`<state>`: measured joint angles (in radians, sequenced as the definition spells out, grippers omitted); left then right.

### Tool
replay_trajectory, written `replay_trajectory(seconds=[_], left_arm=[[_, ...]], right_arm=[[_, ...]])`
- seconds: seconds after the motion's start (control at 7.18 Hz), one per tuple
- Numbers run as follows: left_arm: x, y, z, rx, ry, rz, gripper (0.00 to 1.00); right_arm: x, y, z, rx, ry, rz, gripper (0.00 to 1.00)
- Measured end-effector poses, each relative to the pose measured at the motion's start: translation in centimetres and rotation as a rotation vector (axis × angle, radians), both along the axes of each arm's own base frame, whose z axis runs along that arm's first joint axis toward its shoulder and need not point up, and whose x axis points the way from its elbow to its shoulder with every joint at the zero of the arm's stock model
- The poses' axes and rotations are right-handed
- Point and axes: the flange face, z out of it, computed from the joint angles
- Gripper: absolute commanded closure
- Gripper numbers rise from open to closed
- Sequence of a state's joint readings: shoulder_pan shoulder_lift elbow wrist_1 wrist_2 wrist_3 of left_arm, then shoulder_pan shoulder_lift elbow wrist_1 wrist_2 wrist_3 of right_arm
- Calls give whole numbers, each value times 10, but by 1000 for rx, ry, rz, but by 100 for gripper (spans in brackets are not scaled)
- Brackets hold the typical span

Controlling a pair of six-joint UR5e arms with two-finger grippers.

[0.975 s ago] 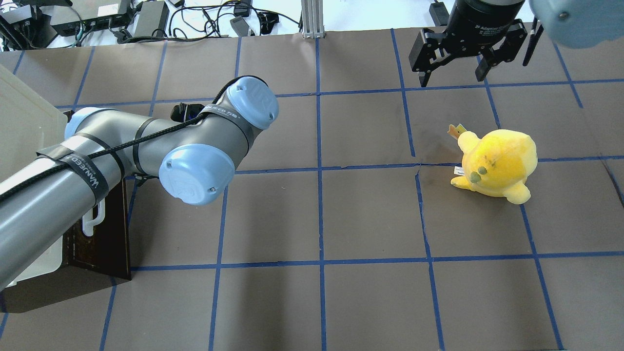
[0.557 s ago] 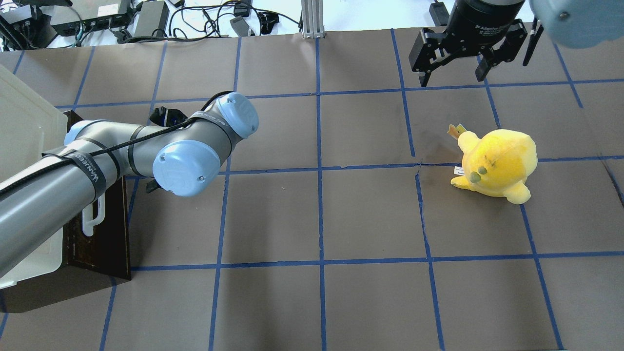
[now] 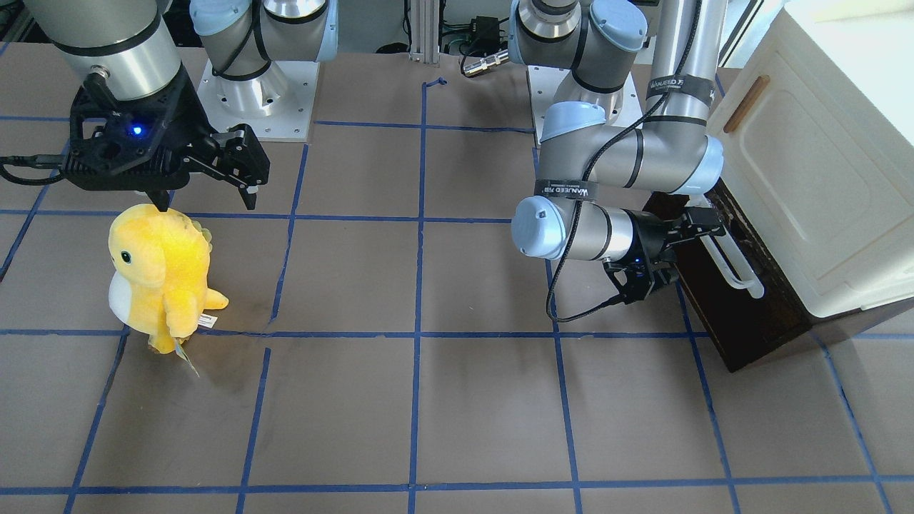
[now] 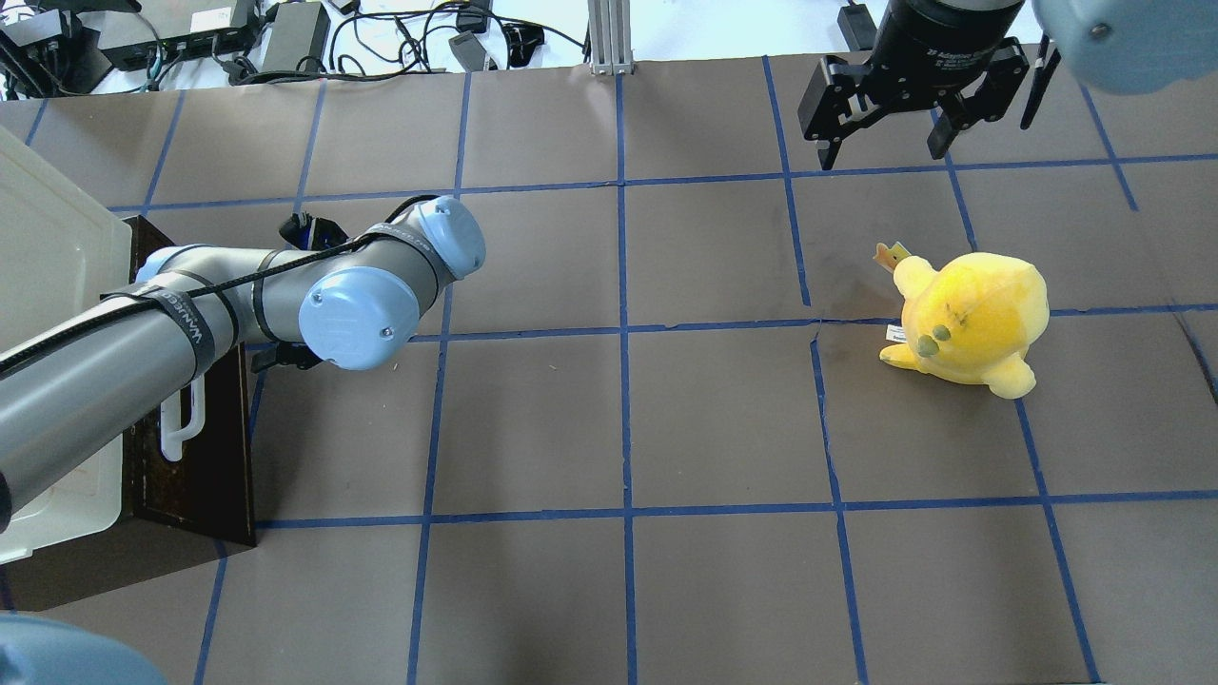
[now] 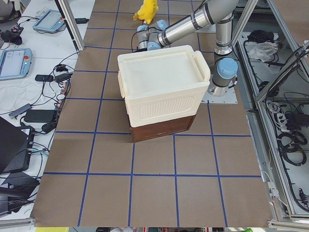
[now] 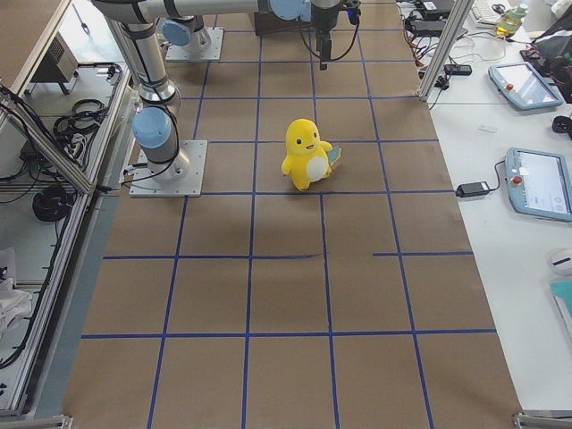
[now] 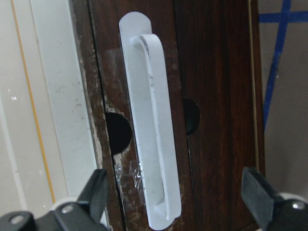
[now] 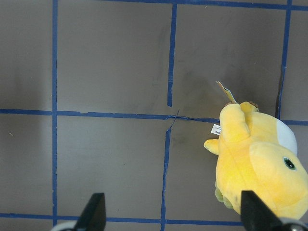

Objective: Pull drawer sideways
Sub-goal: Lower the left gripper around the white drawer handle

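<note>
The dark brown drawer point(image 3: 746, 318) sits shut under a cream-white cabinet point(image 3: 821, 164) at the table's left end. Its long white bar handle point(image 3: 735, 268) faces the table's middle. In the left wrist view the handle point(image 7: 154, 139) runs up the dark front point(image 7: 216, 96). My left gripper point(image 3: 685, 253) is open and empty, pointing at the handle from close in front. Its fingertips point(image 7: 96, 190) stand wide to either side of the handle's near end, not touching it. My right gripper point(image 4: 885, 143) is open and empty at the far right, above the table.
A yellow plush toy point(image 4: 971, 319) stands on the right half of the brown, blue-taped table point(image 4: 618, 428), near and below the right gripper. The cabinet door carries a small brown handle point(image 3: 745, 103). Cables and boxes point(image 4: 285, 38) lie beyond the far edge.
My left arm's wrist has swung left and down toward the drawer front, bringing the open gripper close to the white handle. The right arm and the plush have not moved.
</note>
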<state>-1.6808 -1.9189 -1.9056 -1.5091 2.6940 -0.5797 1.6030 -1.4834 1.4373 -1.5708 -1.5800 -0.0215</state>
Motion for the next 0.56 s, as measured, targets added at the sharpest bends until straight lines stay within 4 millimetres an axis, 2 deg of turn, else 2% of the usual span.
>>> replay_trajectory(seconds=[0.14, 0.56], left_arm=[[1, -3, -4, 4, -19, -12, 6], [14, -9, -16, 30, -60, -19, 7]], right_arm=[[0, 0, 0, 0, 0, 0, 0], [0, 0, 0, 0, 0, 0, 0]])
